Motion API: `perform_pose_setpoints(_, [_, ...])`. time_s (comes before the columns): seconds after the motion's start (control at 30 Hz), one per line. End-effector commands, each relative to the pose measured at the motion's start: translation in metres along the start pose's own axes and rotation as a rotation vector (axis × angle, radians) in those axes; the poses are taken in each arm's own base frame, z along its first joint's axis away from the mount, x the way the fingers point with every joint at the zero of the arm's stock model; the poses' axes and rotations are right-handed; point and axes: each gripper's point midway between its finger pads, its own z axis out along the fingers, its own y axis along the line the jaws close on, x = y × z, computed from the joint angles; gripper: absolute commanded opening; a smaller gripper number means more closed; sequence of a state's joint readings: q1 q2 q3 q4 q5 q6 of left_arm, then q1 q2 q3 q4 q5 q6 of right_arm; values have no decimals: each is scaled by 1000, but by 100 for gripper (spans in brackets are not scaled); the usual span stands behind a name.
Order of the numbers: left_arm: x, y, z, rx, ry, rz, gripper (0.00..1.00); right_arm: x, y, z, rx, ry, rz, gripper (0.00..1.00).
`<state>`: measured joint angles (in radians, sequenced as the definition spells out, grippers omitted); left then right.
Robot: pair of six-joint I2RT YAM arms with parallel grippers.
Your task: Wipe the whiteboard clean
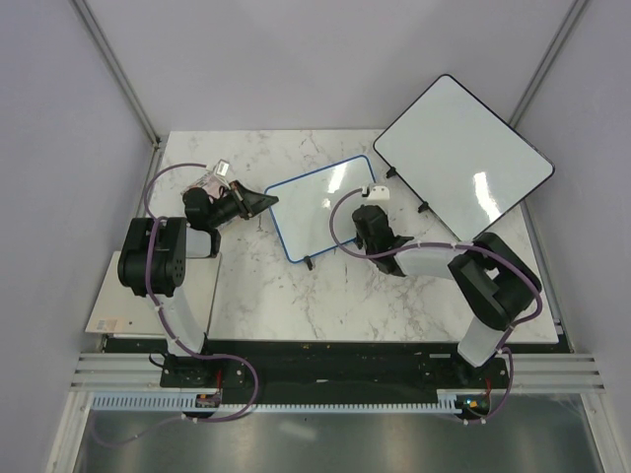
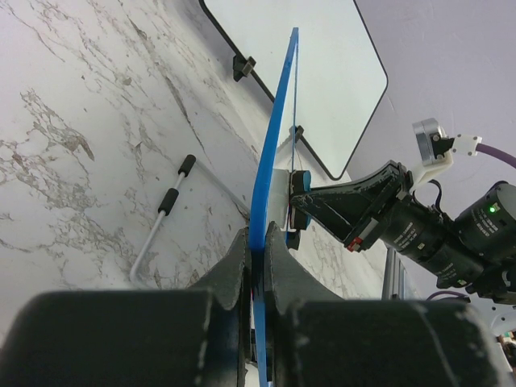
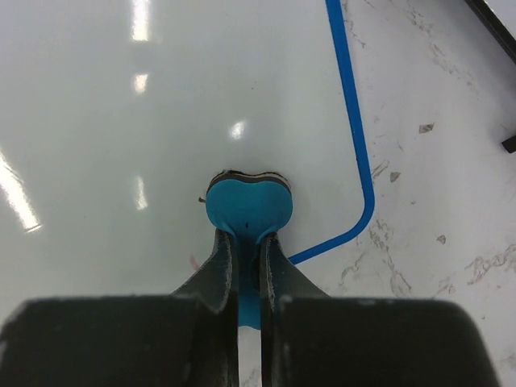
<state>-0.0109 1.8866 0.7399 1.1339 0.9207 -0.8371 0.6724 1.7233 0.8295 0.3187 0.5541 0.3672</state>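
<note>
The whiteboard (image 1: 320,209), white with a thin blue frame, stands mid-table on small black feet. My left gripper (image 1: 273,201) is shut on its left edge. In the left wrist view the blue frame (image 2: 274,145) runs edge-on between the closed jaws of that gripper (image 2: 258,250). My right gripper (image 1: 363,210) is shut on a blue eraser (image 3: 248,205), which presses against the board face (image 3: 121,121) close to the rounded blue corner (image 3: 359,218). The eraser (image 2: 300,197) also shows from the left wrist, flat against the board. A faint red mark (image 3: 193,260) lies beside the right fingers.
A larger dark-framed white board (image 1: 463,163) leans at the back right, partly over the table edge. A thin white rod with black grips (image 2: 165,211) lies on the marble behind the blue-framed board. Grey walls close in on the left and right.
</note>
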Motion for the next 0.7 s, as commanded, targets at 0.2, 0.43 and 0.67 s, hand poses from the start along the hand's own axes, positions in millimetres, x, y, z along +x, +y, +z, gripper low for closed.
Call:
perform_pose_setpoints(0.2, [39,1,1,46,124,21,2,-13,44,0,-103,-27,-52,0])
perform_pose_setpoints(0.43, [40,2,1,46,125,18,2,-23,47,5,-93,-52,-65,0])
perform_pose_setpoints(0.67, [39,2,0,46,125,18,2,-15,56,16,-96,-17,-102,0])
